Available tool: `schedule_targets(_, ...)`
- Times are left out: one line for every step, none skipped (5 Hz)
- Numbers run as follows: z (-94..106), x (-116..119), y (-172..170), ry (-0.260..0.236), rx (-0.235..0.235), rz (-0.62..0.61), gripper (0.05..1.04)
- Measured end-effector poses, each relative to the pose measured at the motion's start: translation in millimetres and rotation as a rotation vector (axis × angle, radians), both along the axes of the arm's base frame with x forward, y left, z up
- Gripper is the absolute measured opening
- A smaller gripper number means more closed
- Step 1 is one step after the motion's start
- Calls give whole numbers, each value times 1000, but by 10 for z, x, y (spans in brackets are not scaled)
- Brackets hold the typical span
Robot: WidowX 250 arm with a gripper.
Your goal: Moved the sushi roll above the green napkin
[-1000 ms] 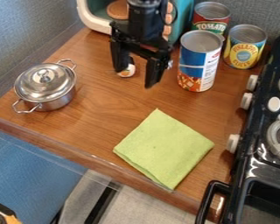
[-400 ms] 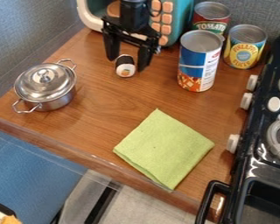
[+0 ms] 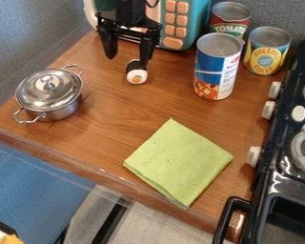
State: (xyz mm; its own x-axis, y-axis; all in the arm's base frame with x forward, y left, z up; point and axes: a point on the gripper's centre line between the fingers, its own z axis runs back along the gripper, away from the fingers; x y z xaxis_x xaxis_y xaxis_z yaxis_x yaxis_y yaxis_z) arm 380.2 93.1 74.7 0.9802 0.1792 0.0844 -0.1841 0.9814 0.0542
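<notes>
- Your gripper (image 3: pixel 127 59): fingers spread wide, nothing pinched between them.
- Right-hand finger in view ends at the back part of the sushi roll (image 3: pixel 137 76); contact or a small gap, you can't tell from here.
- Your arm: in from the top edge, upper left of centre, gripper hanging down, fingertips toward the counter (image 3: pixel 110 112).
- Sushi roll: on bare wood, pale end facing you, well apart from the green napkin (image 3: pixel 178 162).
- Behind the gripper: teal toy microwave (image 3: pixel 194 19), orange buttons.
- Right of the roll: blue-and-white can (image 3: pixel 217 69); tomato can (image 3: pixel 230 21) and pineapple can (image 3: pixel 267 52) behind it.
- Left: lidded metal pot (image 3: pixel 50 93).
- Napkin: folded, flat, near the counter's front edge.
- Far right: black stove (image 3: pixel 269 174).
</notes>
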Motion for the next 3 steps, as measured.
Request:
schedule_targets(-36, 36, 105, -36, -7, 82, 1001)
schedule_targets(-121, 91, 128, -67, -19, 161, 1001)
schedule_targets(-170, 128, 130, -86, -26, 242, 1001)
